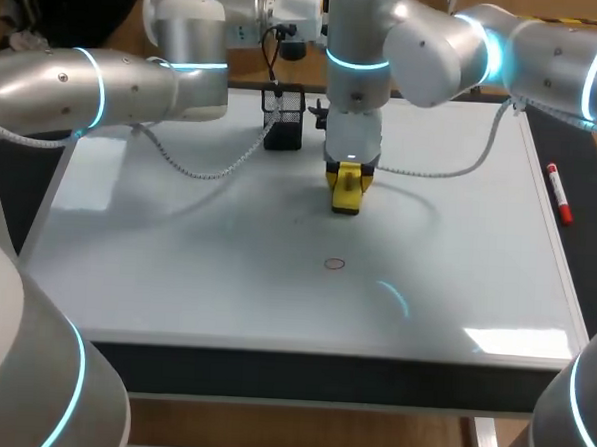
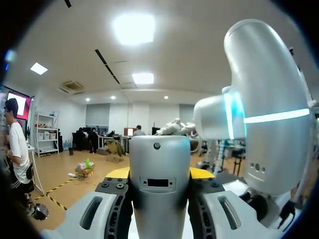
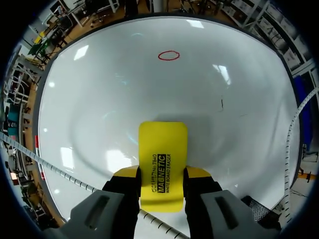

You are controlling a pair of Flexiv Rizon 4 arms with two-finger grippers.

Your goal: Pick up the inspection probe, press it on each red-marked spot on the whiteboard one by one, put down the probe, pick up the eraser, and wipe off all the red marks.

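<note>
Right end effector (image 3: 162, 183) is clenched on the yellow eraser (image 3: 163, 159), by its two long sides. It looks light, stiff and easy to hold. One red ring (image 1: 334, 264) sits at 6 o'clock from it on the whiteboard (image 1: 175, 277).

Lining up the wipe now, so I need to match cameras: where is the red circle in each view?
Head view: the red circle is on the whiteboard, nearer the camera than the eraser in the right hand.
Left wrist view: not in it.
Right wrist view: the circle is ahead of the hand, beyond the eraser and apart from it.
Shared landmark: the yellow eraser, in the head and right wrist views.
</note>
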